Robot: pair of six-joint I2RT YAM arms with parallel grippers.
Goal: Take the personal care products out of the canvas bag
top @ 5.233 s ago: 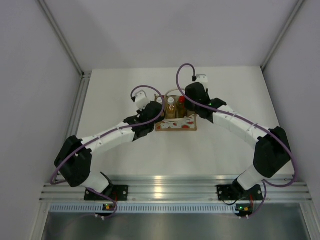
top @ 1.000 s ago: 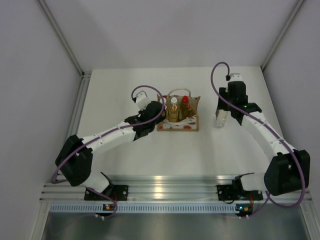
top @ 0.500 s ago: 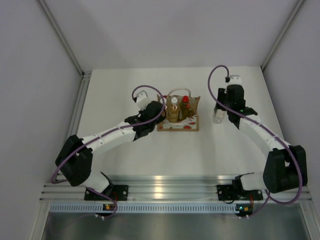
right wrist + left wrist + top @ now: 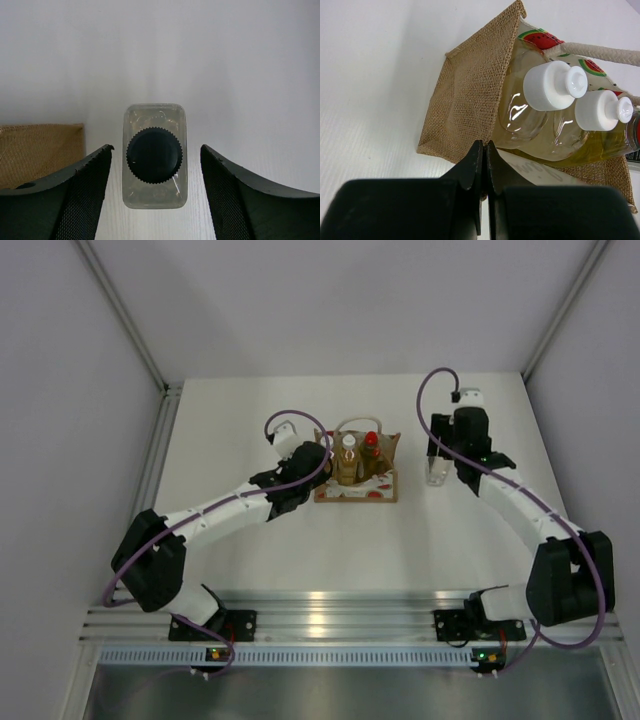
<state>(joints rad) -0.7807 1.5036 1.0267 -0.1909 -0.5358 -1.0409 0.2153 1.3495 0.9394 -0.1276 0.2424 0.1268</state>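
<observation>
The canvas bag (image 4: 380,486) stands mid-table, tan with a white-and-red front. Two amber bottles with white caps (image 4: 552,85) (image 4: 602,110) stand inside it, and a red-capped bottle (image 4: 370,440) sits beside them. My left gripper (image 4: 485,146) is shut, its tips pinching the bag's burlap side wall (image 4: 470,90). To the right of the bag, a clear bottle with a dark cap (image 4: 155,155) stands upright on the table. My right gripper (image 4: 156,149) is open around it, with a gap between each finger and the bottle. The same clear bottle (image 4: 436,473) shows in the top view.
A white rope handle (image 4: 600,51) arches over the bag's mouth. Grey walls close the table at the back and both sides. The bag's corner (image 4: 40,150) lies left of the right gripper. Bare white tabletop (image 4: 300,550) spreads in front of the bag.
My right gripper has opened and let go of the clear bottle, which now stands on the table right of the bag. The left arm and the bag have not moved.
</observation>
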